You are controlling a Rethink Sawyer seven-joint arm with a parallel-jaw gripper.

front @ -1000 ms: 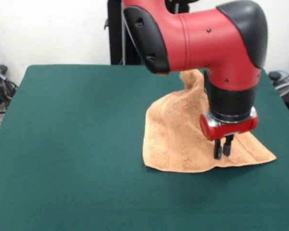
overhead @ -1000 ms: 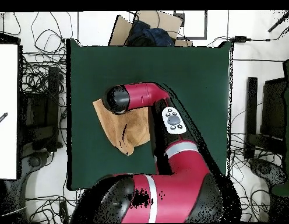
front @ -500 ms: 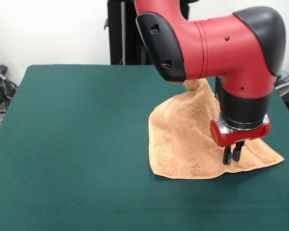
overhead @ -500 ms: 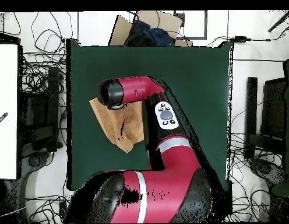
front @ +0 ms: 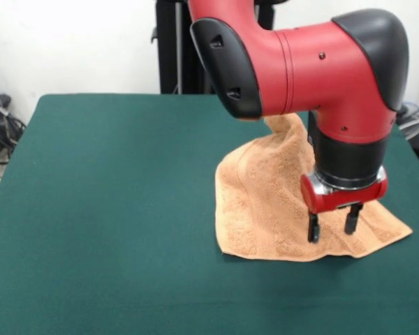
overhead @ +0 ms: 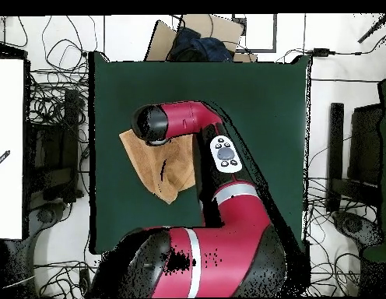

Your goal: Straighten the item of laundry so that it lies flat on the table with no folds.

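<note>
Since a moment ago the claw point(front: 332, 228) has spread its jaws and let go of the towel point(front: 265, 202), which lies rumpled at the desk's point(front: 112, 195) right side, soft, light and limp, best pinched at a near corner.

One camera looks across the dark green cloth-topped table point(front: 112, 209) toward 12 o'clock; another looks straight down, turned half round from the first.
</note>
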